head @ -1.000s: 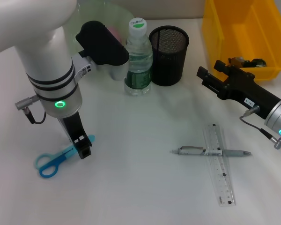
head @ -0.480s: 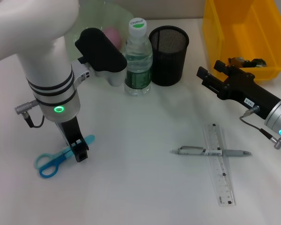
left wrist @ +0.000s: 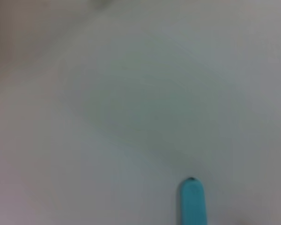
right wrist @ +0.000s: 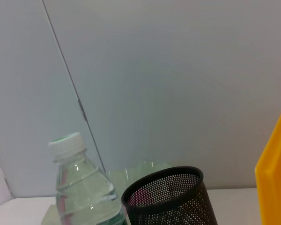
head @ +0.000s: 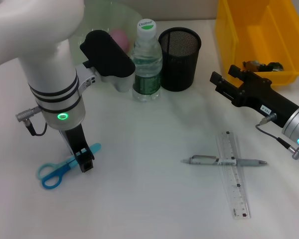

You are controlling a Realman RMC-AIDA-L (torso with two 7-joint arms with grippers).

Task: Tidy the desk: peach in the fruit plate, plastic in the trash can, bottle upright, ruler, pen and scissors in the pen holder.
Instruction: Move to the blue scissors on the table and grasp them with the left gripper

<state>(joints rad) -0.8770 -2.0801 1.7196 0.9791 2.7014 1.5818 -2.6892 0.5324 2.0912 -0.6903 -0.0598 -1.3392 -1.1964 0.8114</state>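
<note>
The left gripper stands straight down onto the blue scissors at the near left of the white bench, its dark fingers planted at the blades just ahead of the handles; whether they are clenched on the scissors or merely straddle them cannot be told from the head view. The left wrist view adds only a rounded blue scissor tip against bare bench, with none of the gripper's own parts. Behind the left arm, the head view shows the pink peach already in the pale green fruit plate, the bottle upright, and the black mesh pen holder just beside it. The right wrist view shows bottle, pen holder and plate rim from the side. The right gripper hovers before the yellow trash can; it is partly open and empty. The pen lies across the clear ruler nearby.
</note>
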